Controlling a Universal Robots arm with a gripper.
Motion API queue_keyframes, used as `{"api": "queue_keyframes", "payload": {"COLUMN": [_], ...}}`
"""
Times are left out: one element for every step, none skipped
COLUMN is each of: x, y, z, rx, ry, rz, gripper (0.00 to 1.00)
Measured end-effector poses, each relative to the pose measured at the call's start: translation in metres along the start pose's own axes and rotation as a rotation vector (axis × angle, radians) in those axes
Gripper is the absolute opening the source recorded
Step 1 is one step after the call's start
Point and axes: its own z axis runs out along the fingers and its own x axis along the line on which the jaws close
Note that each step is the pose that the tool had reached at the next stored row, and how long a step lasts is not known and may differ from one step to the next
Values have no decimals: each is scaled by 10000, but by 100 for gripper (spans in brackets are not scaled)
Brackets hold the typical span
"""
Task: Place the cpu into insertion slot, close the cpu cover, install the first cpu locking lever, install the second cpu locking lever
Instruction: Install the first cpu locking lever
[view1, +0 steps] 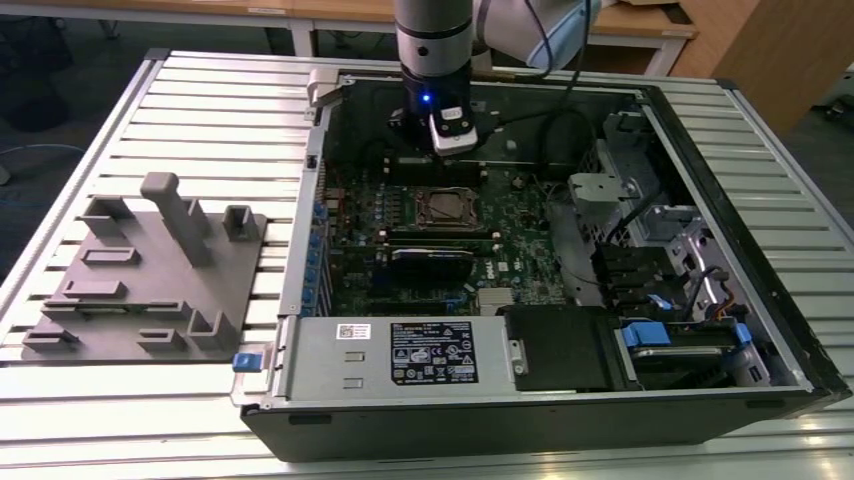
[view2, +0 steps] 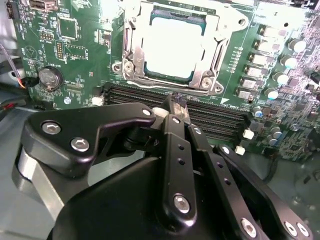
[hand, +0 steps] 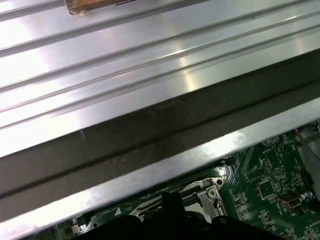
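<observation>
In the second wrist view the cpu (view2: 172, 45) lies flat in the insertion slot (view2: 206, 80), its silver top glaring bright. The cpu cover (view2: 131, 47), a silver frame, lies down around it. I cannot tell the locking levers apart from the frame's metal edges. My gripper (view2: 177, 102) hangs over the memory slots beside the socket, its black fingers (view2: 175, 150) pressed together with nothing between them. In the exterior view the gripper (view1: 450, 152) is a little above and behind the insertion slot (view1: 447, 208) in the open computer case.
Long black memory slots (view2: 215, 117) run beside the socket. A grey labelled box (view1: 400, 355) sits at the case's front. Drive bays with blue tabs (view1: 667, 340) and cables (view1: 567, 120) fill the exterior view's right. A grey fixture (view1: 147, 270) stands on the slatted table at its left.
</observation>
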Motion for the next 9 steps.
{"api": "queue_keyframes", "payload": {"x": [0,0,0,0,0,0,-2,-4,-7], "y": [0,0,0,0,0,-1,-5,-11,-19], "z": [0,0,0,0,0,0,-1,-1,-2], "rx": [0,0,0,0,0,-1,1,1,2], "ry": [0,0,0,1,1,1,2,1,0], "rz": [-10,-11,-12,-12,-13,-13,-14,-14,-13], "gripper": [10,10,10,10,10,10,10,10,10]}}
